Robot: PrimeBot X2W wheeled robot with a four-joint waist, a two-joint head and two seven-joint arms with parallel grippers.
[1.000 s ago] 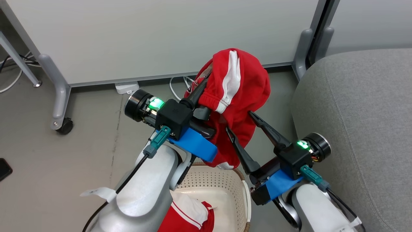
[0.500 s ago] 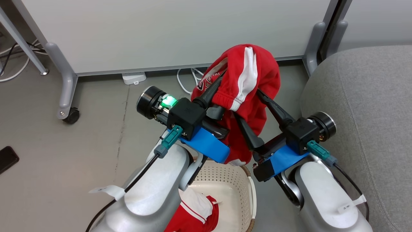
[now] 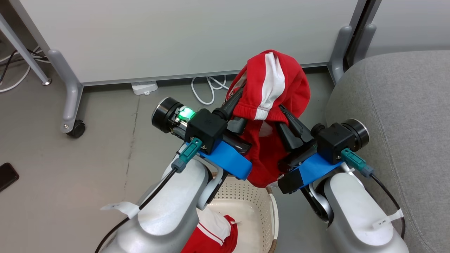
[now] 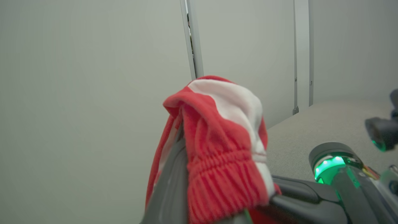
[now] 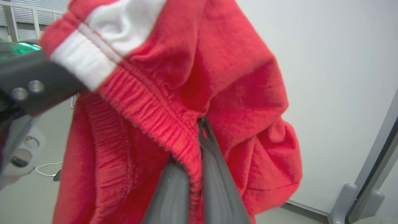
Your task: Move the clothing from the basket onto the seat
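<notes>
The left forearm [image 3: 168, 200] and right forearm [image 3: 355, 207] rose from the near edge, converging. The left gripper [image 3: 232, 107] pointed far-right, clamped on the clothing [image 3: 277, 80]. The right gripper [image 3: 286, 123] pointed far-left, its fingers [image 5: 214, 174] pressed together on the same fabric's waistband.

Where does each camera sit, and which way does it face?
Head view: on the head, facing down; left gripper and right gripper hold the red garment over the basket.
Left wrist view: on that wrist, along its finger toward the wall.
Right wrist view: likewise, its fingers pinching the garment.
All share the garment.
</notes>
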